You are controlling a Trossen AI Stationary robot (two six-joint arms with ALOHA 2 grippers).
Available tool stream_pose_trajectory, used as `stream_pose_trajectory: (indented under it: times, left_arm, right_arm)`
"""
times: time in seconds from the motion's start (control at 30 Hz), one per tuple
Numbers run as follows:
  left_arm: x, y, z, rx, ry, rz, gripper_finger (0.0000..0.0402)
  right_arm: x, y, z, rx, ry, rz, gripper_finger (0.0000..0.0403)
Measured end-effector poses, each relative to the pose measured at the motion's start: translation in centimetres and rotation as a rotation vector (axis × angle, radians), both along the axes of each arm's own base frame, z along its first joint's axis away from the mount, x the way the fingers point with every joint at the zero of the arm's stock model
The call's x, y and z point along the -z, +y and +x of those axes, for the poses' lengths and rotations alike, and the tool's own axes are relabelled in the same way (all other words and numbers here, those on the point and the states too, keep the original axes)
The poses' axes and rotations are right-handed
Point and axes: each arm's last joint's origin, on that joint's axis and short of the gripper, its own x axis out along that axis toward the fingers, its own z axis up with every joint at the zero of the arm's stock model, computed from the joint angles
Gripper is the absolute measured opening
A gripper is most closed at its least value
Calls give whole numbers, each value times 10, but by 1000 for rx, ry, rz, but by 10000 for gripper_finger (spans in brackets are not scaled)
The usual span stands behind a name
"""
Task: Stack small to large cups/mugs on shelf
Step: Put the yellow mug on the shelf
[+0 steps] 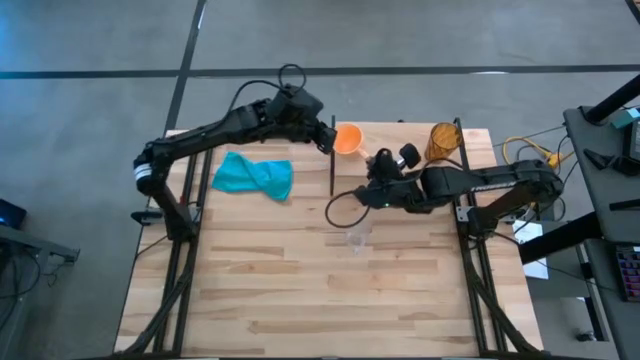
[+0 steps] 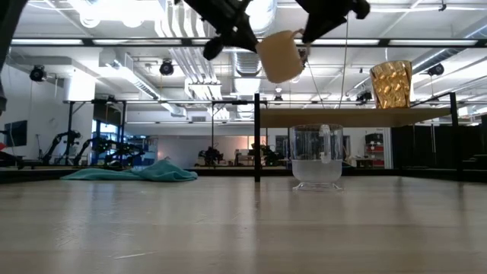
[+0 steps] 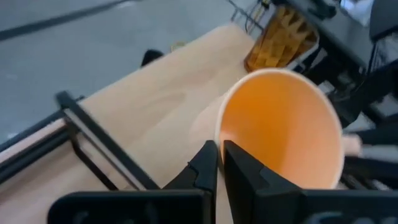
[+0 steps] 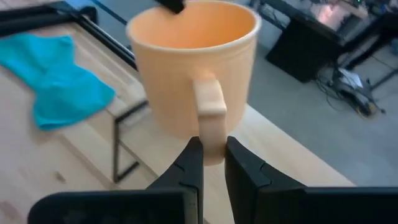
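Note:
The orange mug (image 1: 348, 138) hangs in the air over the left end of the shelf (image 1: 390, 132), tilted with its mouth toward my left arm. My right gripper (image 4: 212, 155) is shut on its handle. My left gripper (image 3: 219, 155) is shut, its tips at the mug's rim (image 3: 219, 134) opposite the handle. The brown cup (image 1: 443, 142) stands on its base at the shelf's right end (image 2: 365, 118). The clear glass cup (image 2: 317, 156) stands on the tabletop below the shelf's near edge. My right gripper pinches the lower part of the mug's handle (image 4: 210, 134) between its two fingers, coming from the table's right and slanting down. The mug is lifted clear of the shelf and tilted. My left gripper's shut fingertips (image 4: 171, 5) are at the rim's far side; I cannot tell whether they touch it.
A teal cloth (image 1: 255, 175) lies crumpled on the tabletop left of the shelf. The shelf's black posts (image 1: 333, 155) stand between the cloth and the mug. A loop of black cable (image 1: 345, 210) hangs from my right arm's wrist. The near half of the table (image 1: 320, 300) is bare wood.

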Motion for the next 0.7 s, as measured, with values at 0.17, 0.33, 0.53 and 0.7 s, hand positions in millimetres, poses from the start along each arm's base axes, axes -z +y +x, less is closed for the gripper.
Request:
stream_pose_trajectory:
  times: [0.17,0.33,0.53,0.7]
  left_arm:
    - [2,7,22,66,9,13,1]
    - [-1,13,48,178,-32,31,1]
    - [1,20,72,247,-76,8,2]
    - [7,21,76,261,-57,14,1]
  right_arm:
    - [1,-3,-26,141,12,31,12]
    - [0,-5,-40,207,17,47,6]
    - [-5,-6,-46,213,-3,51,9]
    - [-4,-5,-46,211,4,55,10]
